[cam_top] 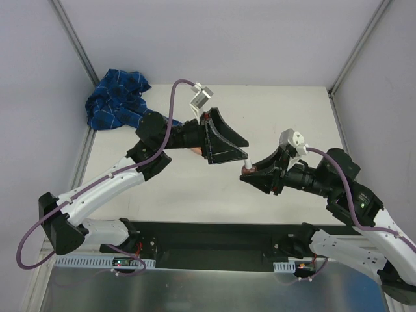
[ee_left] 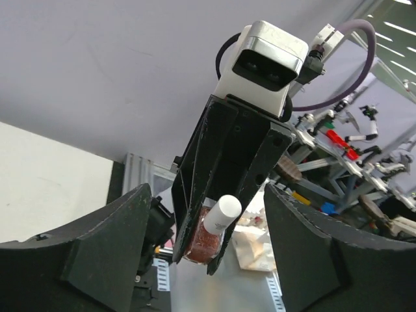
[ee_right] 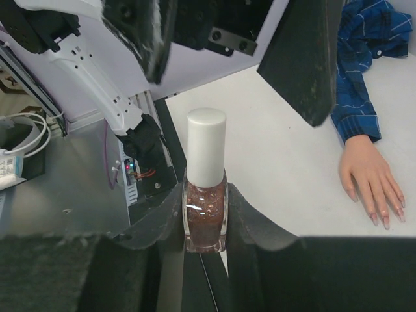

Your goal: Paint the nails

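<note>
white tabletop (cam_top: 195,195) between pale grey walls (cam_top: 227,39). small glass bottle (ee_right: 206,218) of glittery reddish-brown polish, its white cap (ee_right: 206,146) on, is pinched between the jaws of the right gripper (cam_top: 249,174), up off the table. left gripper (cam_top: 242,151) hangs near the cap, jaws spread wide, holding nothing. fake hand (ee_right: 367,175) lies palm down beneath the left arm, its blue plaid sleeve (ee_right: 361,71) bunched toward the far left corner; the nails (ee_right: 385,222) look long and pinkish.

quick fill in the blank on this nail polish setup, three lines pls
1. The right gripper is shut on the polish bottle, whose cap is ___.
2. The left gripper, near that cap, has its jaws ___.
3. The fake hand lies on the table in a ___ plaid sleeve.
Missing words: white; open; blue.
</note>
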{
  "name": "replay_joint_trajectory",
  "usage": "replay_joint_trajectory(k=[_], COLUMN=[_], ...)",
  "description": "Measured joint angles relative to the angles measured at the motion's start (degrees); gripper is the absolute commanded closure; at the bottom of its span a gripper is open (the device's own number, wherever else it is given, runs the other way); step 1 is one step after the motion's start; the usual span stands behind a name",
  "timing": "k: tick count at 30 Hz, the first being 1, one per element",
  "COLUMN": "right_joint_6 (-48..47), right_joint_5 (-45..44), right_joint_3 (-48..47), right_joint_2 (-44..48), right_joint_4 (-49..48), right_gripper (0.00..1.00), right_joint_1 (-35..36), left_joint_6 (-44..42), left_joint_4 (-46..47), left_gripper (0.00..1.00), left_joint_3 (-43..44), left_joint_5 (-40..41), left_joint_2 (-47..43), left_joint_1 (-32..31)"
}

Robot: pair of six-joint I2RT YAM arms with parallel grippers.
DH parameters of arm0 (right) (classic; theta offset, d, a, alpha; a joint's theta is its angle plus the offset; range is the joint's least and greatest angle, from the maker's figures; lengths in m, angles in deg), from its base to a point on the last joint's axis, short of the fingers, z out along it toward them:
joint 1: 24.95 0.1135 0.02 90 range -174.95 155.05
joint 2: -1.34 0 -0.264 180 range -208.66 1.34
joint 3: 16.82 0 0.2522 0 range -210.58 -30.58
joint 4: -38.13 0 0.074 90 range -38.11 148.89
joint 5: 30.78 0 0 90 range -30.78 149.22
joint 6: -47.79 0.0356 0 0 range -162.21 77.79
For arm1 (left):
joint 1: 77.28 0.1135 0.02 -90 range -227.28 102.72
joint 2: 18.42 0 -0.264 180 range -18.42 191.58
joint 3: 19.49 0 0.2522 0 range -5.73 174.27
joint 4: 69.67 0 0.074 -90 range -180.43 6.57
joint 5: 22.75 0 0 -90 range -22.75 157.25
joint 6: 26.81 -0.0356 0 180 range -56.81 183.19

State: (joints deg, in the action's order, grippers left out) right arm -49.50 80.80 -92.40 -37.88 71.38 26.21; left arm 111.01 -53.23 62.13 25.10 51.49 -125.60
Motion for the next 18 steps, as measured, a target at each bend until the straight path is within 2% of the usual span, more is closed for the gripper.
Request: replay_joint_trajectory(k=[9,18], right_joint_6=[2.34,2.32], right_joint_5=[-0.83,-3.13], right_joint_3=[0.0,0.0], right_joint_2=[-1.44,-1.66], right_joint_4=[-1.31,-1.88], right_gripper=[1.0,1.0], right_joint_1=[-0.52,-1.95], left_joint_6=[6.29,4.37], left_joint_4=[8.37,5.46], left_gripper=[0.46,0.51], left_joint_3=[0.02,0.94], left_joint_5=[-6.84,-7.13], left_joint_2=[3.82,3.85], left_joint_1=[0.0,0.0])
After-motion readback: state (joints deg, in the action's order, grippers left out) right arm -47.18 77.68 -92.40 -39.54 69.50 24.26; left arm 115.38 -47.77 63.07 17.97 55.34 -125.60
